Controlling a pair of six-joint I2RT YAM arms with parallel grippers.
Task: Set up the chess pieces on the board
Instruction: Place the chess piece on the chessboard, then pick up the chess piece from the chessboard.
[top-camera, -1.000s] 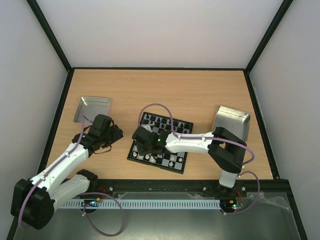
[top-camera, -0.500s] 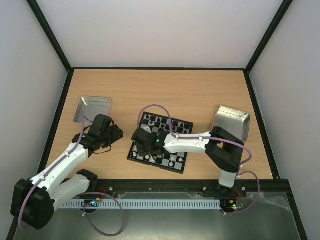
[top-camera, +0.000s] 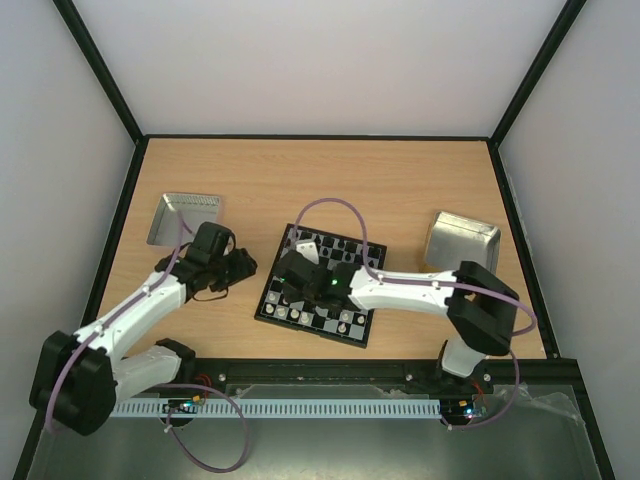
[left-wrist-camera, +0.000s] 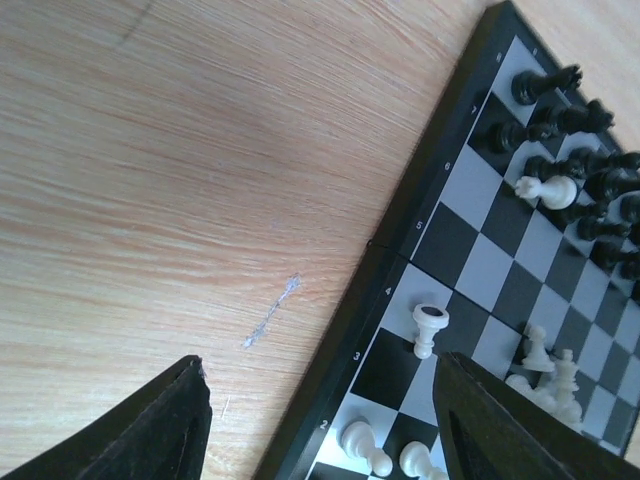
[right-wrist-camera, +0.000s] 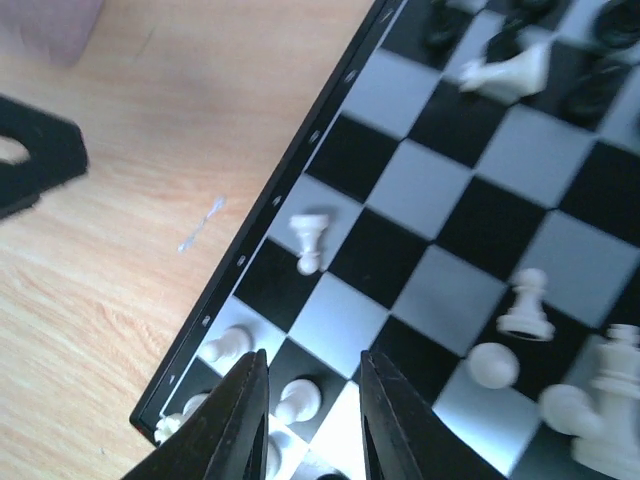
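Note:
The board (top-camera: 310, 331) lies mid-table at a slant, with black chess pieces (top-camera: 330, 243) along its far rows and white ones (top-camera: 345, 322) along its near rows. My right gripper (right-wrist-camera: 312, 400) hovers low over the board's near-left corner. It is open by a narrow gap, and a white pawn (right-wrist-camera: 297, 400) stands free between the fingers. My left gripper (left-wrist-camera: 325, 430) is open and empty, straddling the board's left border (left-wrist-camera: 395, 240). A white piece (left-wrist-camera: 428, 330) stands just ahead of it. Another white piece (left-wrist-camera: 548, 189) lies among the black ones (left-wrist-camera: 545, 85).
A shiny metal tray (top-camera: 185, 218) sits at the far left of the table, and a second tray (top-camera: 462, 240) at the right. The left arm's wrist (top-camera: 215, 255) is close to the board's left edge. Both arms crowd the board's left half.
My right gripper's jaws have opened off the white pawn, and its elbow swung out to the right. The left gripper moved right, up to the board's left edge.

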